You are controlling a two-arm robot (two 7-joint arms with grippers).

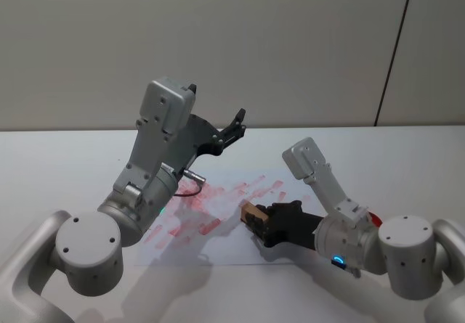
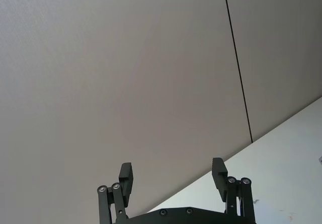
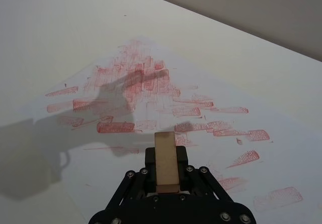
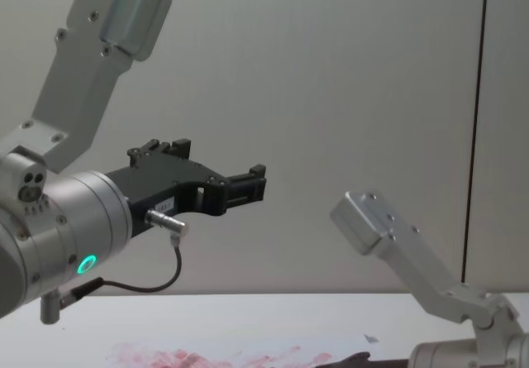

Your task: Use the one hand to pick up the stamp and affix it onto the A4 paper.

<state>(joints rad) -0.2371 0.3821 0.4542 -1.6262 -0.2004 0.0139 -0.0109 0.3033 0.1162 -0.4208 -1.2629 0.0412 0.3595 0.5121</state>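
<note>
In the left half of the head view a bulky silver-grey arm rises from the white desk. Its black two-finger left gripper hangs high in the upper centre, aimed toward the plain grey wall, fingers spread apart with nothing between them. Below it, in the lower centre, lies the flat white A4 paper, smeared with red-pink ink marks that are densest across its left and middle parts. Over the sheet's right-middle part, just right of centre, the black two-finger right gripper on its slim silver-grey arm is clenched on the stamp. The stamp is a small light-brown wooden block held by its two sides, one end jutting past the fingertips by the inked marks. Whether the block touches the sheet cannot be told.
</note>
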